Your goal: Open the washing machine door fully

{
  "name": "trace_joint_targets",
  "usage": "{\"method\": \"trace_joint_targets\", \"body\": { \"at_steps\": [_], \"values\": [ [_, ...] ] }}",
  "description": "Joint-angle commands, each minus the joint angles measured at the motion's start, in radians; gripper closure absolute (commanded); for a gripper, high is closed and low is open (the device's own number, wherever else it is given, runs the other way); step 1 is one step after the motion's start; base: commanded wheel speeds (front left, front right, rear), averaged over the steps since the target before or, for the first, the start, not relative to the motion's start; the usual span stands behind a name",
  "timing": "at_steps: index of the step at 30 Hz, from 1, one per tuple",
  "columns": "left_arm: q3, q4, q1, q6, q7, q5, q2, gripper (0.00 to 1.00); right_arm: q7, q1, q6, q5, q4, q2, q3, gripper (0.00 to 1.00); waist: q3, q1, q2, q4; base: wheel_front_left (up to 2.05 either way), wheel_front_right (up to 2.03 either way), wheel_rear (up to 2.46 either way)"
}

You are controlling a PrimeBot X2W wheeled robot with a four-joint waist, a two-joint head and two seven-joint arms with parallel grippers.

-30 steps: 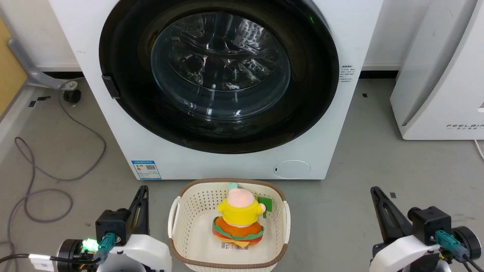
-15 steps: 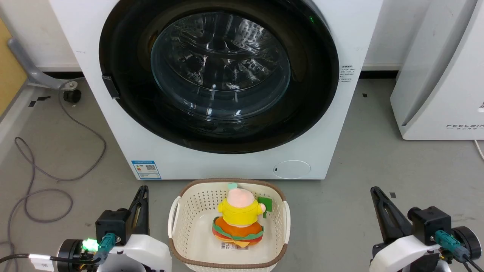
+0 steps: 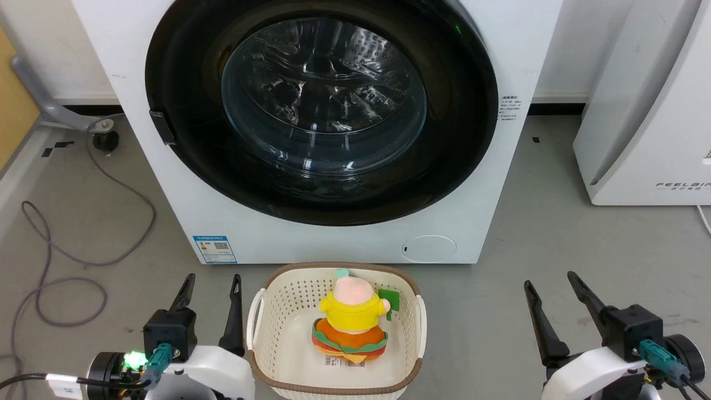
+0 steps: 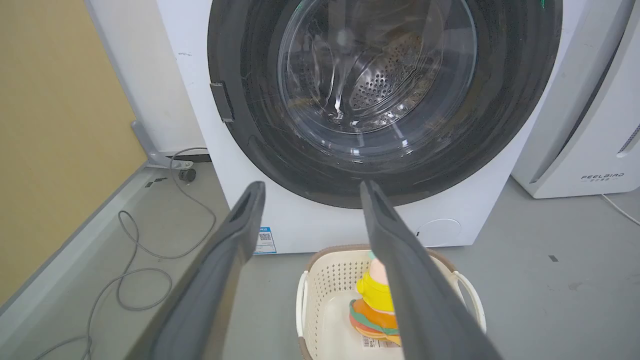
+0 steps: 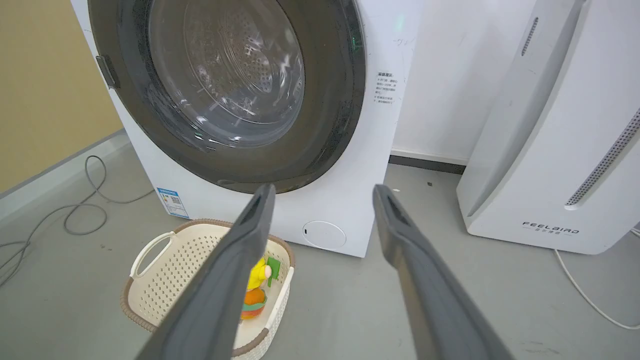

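- Washing machine door (image 3: 322, 105) sits shut, flush against the white washing machine (image 3: 311, 244), so the whole swing is yet to be made.
- A small dark tab (image 3: 163, 126) on its left rim looks like the pull point.
- Left gripper (image 3: 214, 276) and right gripper (image 3: 549, 279) hover low, well apart from the door, fingers spread and empty, ready to reach.
- A laundry basket (image 3: 339, 265) holding a plush toy (image 3: 353, 322) stands just before the washer, likely staged for loading.

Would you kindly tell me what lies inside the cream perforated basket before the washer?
A plush toy in yellow and orange sits in the cream perforated plastic basket, with a small green card beside it. A printed label lies under the toy, mostly covered.
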Motion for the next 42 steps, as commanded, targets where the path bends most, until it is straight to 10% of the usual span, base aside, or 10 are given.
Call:
{"method": "trace_joint_targets", "body": {
  "at_steps": [1, 4, 5, 15, 42],
  "values": [
    [-0.004, 0.006, -0.004, -0.002, -0.012, -0.009, 0.000, 0.00, -0.012, 0.001, 0.000, 0.013, 0.007, 0.000, 0.001, 0.00, 0.001, 0.0000, 0.0000, 0.000, 0.00, 0.00, 0.00],
    [-0.008, 0.010, -0.006, -0.002, -0.018, -0.012, 0.000, 0.00, -0.018, 0.001, 0.000, 0.025, 0.012, 0.000, 0.002, 0.05, 0.002, 0.0000, 0.0000, 0.000, 0.00, 0.00, 0.00],
    [-0.009, 0.012, -0.007, -0.002, -0.021, -0.013, 0.000, 0.00, -0.020, 0.001, 0.000, 0.029, 0.013, 0.000, 0.002, 0.99, 0.002, 0.0000, 0.0000, 0.000, 0.00, 0.00, 0.00],
    [-0.023, 0.024, -0.015, 0.000, -0.041, -0.024, 0.000, 0.00, -0.041, -0.003, 0.000, 0.099, 0.029, 0.000, 0.001, 1.00, 0.004, 0.0000, 0.0000, 0.003, 0.00, 0.00, 0.00],
    [-0.059, 0.006, -0.086, 0.011, -0.098, -0.046, 0.000, 0.00, -0.090, -0.262, 0.000, 0.733, 0.182, -0.044, -0.061, 1.00, 0.097, 0.0000, 0.0000, 0.011, 0.00, 0.00, 0.00]
  ]
}}
